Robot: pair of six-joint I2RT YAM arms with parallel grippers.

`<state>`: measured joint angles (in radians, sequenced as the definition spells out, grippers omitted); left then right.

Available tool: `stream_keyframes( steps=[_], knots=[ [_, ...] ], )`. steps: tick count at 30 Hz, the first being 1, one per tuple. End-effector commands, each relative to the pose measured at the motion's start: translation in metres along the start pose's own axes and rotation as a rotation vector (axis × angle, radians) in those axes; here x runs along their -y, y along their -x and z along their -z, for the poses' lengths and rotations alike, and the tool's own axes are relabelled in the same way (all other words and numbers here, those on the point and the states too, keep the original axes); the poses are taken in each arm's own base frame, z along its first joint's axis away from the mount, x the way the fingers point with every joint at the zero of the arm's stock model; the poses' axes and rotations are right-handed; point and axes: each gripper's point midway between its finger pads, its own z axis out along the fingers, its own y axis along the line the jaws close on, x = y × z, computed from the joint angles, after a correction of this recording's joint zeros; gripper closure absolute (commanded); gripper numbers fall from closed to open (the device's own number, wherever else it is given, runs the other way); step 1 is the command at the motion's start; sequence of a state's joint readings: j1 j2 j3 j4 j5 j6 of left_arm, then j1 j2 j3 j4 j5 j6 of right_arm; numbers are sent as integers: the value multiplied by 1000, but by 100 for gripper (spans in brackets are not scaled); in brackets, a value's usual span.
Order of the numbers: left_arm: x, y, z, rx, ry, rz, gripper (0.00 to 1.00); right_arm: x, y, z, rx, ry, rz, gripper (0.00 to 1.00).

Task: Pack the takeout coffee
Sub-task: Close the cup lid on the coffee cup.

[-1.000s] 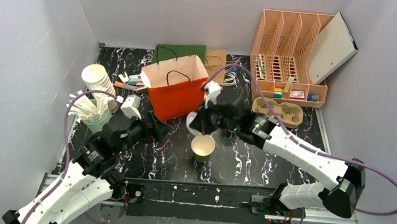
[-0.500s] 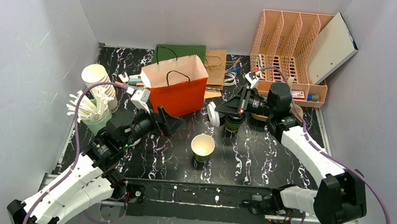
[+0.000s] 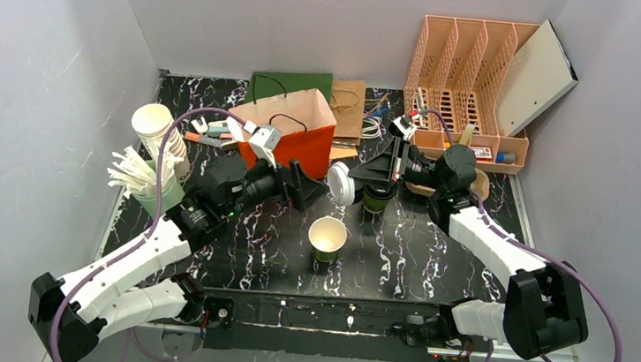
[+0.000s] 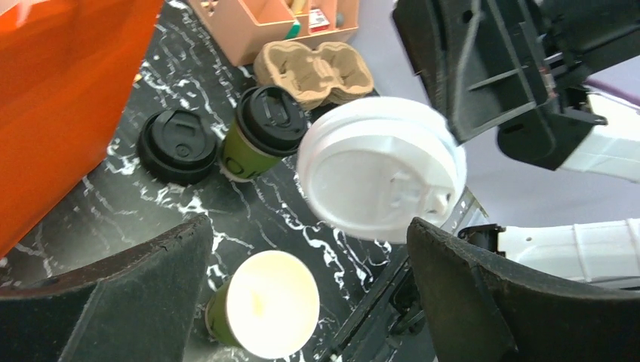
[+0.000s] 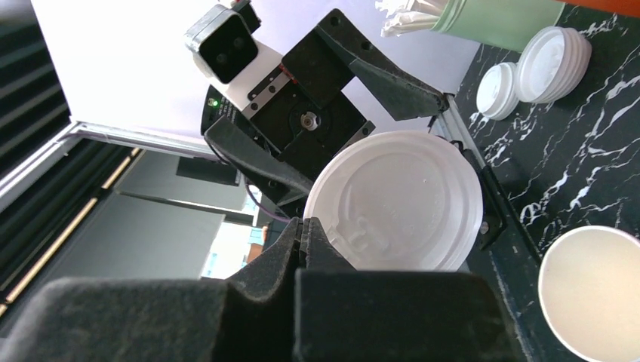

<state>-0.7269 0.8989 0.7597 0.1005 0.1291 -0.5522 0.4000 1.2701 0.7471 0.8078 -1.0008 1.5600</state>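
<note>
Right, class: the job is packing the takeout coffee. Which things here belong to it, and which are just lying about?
Job: lidded green cup; lidless green cup; orange bag, probably; white lid pinched in the right end effector, role unclear.
Lying about: loose black lid; white cup stack; peach organiser.

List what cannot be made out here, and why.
Top view: takeout coffee mostly under right gripper holding white lid.
Top view: orange bag's inside partly covered by left arm.
Top view: peach organizer's items too small.
Left wrist view: orange bag cut off by edge.
</note>
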Motion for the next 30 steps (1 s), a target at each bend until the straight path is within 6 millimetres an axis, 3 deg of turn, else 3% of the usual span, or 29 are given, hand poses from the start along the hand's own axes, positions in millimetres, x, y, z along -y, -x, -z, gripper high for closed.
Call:
stream_keyframes(
  steps=[1,7,22,30],
  knots=[
    [34,28,-7,63,-110,-40,2,-14,-1,2,4,57,4,99],
    [57,29,-13,49,-219,-29,2,-16,-2,4,21,65,-19,99],
    [67,14,-25,-30,-269,-15,4,-11,-2,4,25,79,-50,99],
    [69,10,-29,-55,-283,-14,19,-7,-2,4,27,74,-57,99]
  ],
)
